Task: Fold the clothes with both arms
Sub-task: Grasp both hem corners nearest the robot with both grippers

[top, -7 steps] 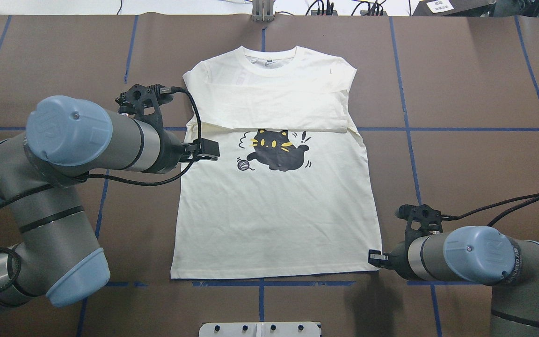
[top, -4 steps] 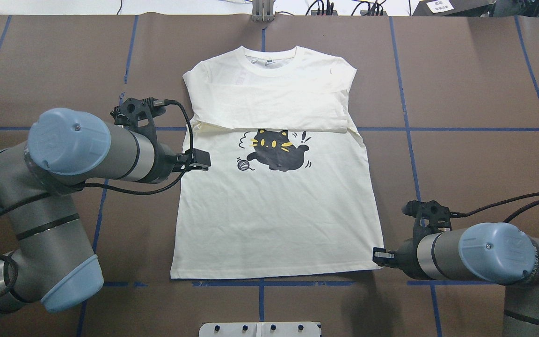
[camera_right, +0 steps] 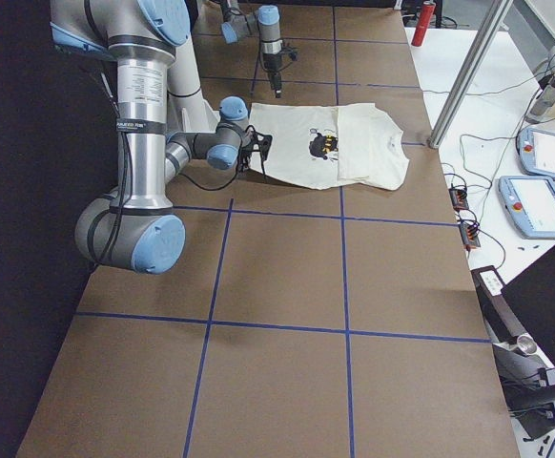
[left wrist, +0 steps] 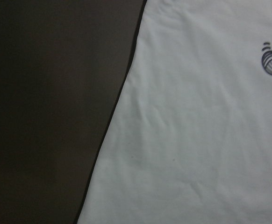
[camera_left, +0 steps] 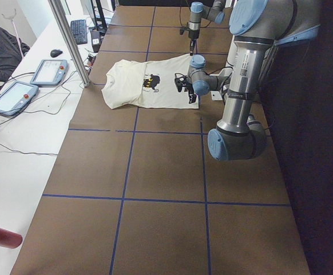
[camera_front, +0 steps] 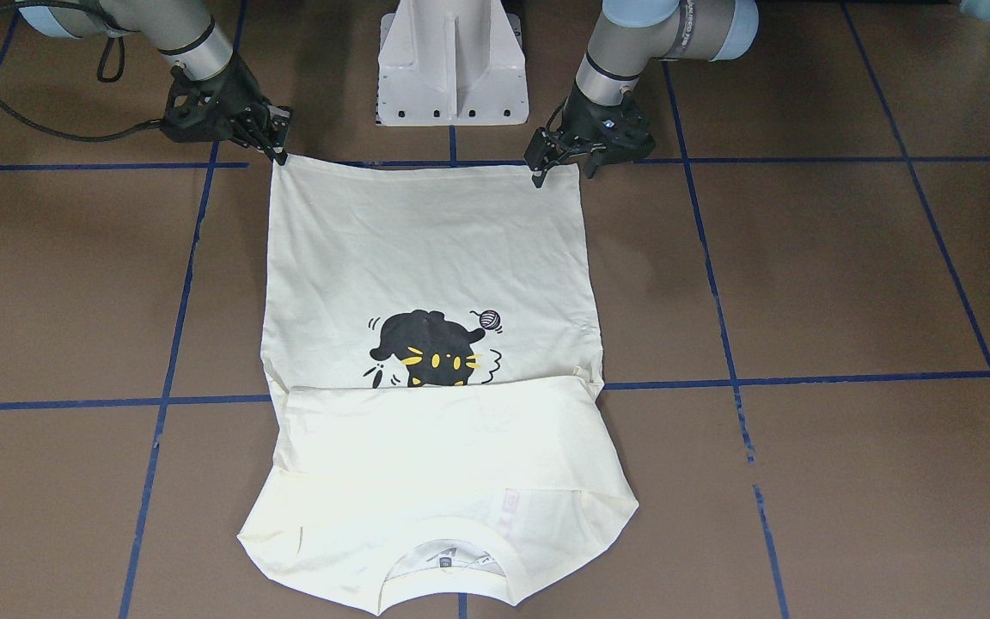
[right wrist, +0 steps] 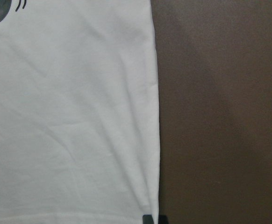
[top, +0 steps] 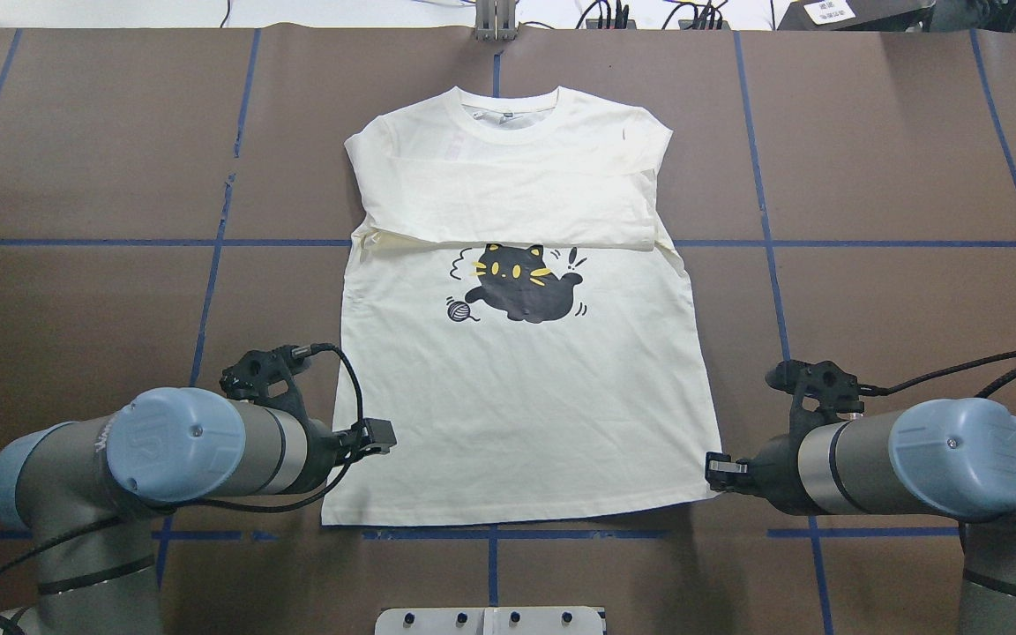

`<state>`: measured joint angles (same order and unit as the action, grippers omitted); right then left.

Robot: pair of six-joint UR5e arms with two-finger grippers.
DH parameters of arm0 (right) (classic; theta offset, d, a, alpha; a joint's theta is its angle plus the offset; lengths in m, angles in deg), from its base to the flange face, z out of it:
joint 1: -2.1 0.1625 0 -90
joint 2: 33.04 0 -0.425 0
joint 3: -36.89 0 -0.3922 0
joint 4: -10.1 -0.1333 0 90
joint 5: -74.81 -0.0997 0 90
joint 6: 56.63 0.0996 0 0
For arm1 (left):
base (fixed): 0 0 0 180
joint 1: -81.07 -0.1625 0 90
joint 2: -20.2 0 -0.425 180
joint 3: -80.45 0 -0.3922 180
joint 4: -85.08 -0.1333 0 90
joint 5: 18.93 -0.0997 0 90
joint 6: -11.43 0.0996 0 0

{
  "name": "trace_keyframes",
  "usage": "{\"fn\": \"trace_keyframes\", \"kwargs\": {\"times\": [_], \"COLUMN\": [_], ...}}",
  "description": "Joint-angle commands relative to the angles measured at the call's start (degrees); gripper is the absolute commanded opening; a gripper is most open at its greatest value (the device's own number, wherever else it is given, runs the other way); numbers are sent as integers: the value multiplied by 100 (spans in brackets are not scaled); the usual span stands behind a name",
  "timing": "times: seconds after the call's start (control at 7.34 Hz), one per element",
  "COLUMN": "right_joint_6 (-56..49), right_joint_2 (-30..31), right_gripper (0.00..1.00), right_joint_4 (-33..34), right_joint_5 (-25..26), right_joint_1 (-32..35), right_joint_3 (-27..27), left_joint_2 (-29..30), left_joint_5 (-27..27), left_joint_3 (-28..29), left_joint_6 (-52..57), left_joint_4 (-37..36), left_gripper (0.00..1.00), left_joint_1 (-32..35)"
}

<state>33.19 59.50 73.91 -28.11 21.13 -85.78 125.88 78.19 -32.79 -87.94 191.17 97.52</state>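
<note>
Cream shirt (top: 517, 397) laid flat on the brown counter (top: 870, 265), cat print uppermost, left hand (top: 382, 434) held over the near left hem corner, fingers parted, nothing gripped, right hand (top: 713, 467) set at the near right corner, pinching the cloth.

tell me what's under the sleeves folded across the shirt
The chest of the shirt, hidden from view. The folded sleeves end right at the ears of the cat print; anything printed above that edge is covered and cannot be seen.
</note>
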Motion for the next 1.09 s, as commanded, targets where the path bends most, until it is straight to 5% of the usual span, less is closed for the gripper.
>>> {"fn": "trace_keyframes", "kwargs": {"times": [0.0,0.41,0.95], "right_joint_6": [0,0,-26], "right_joint_2": [-43,-61,-43], "right_gripper": [0,0,0], "right_joint_4": [-1,-10,-10], "right_joint_5": [-17,-17,-578], "right_joint_1": [13,30,425], "right_joint_3": [-11,-29,-82], "left_joint_2": [-109,-206,-197], "left_joint_5": [-158,-150,-141], "left_joint_3": [135,118,136], "left_joint_6": [-56,-55,-55], "left_joint_4": [-18,-71,-62], "left_gripper": [97,90,55], "left_joint_1": [-160,-248,-292]}}
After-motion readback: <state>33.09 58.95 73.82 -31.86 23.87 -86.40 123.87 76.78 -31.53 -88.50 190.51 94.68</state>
